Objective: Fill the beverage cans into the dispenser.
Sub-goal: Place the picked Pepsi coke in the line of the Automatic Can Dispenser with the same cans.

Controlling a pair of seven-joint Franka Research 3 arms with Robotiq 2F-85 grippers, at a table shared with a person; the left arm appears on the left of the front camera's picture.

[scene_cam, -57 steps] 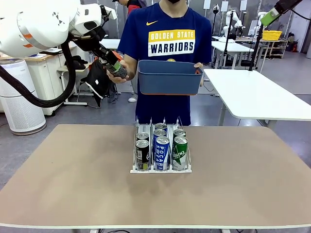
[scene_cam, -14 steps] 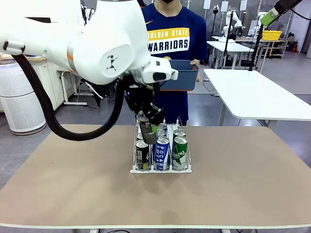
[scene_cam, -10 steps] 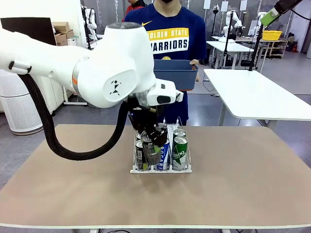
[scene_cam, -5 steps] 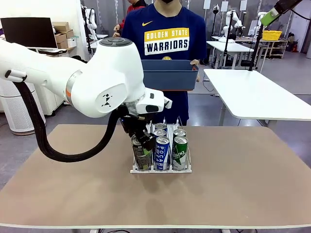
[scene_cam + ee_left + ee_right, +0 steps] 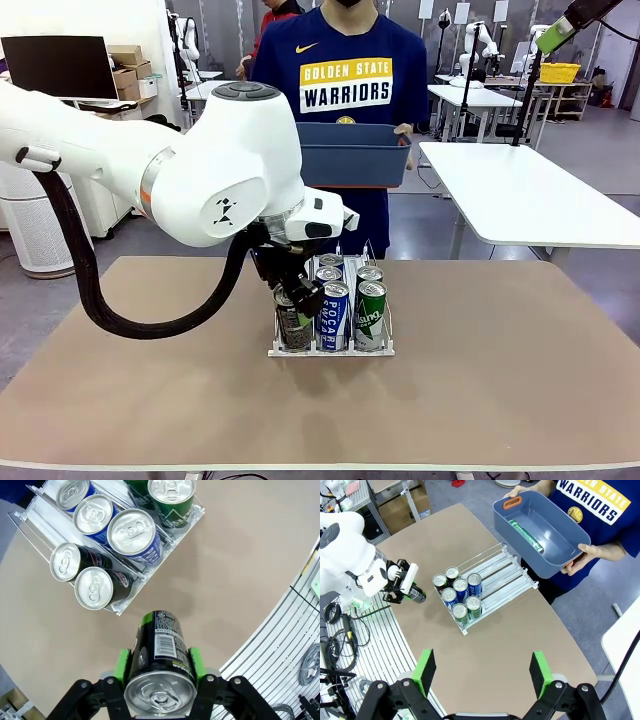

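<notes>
My left gripper (image 5: 297, 297) is shut on a black-and-green beverage can (image 5: 292, 325), held just in front of the dispenser's (image 5: 386, 346) left lane. In the left wrist view this can (image 5: 161, 652) sits between the green pads (image 5: 121, 666), silver top toward the camera, above bare table beside the dispenser (image 5: 122, 611). The rack holds black cans (image 5: 95, 587), blue-and-white cans (image 5: 135, 532) and green cans (image 5: 172, 495). My right gripper (image 5: 482, 677) is open and high above the table, looking down on the dispenser (image 5: 512, 575) and on the left gripper (image 5: 402, 586).
A person at the far side holds a dark blue bin (image 5: 350, 155) at chest height; one green can (image 5: 525, 532) lies inside the bin (image 5: 547, 562). A white table (image 5: 530, 200) stands at the back right. The brown tabletop (image 5: 480, 380) is bare around the rack.
My left arm has carried the black-and-green can down from beside the person's bin to in front of the left lane. The person still holds the bin at about the same height.
</notes>
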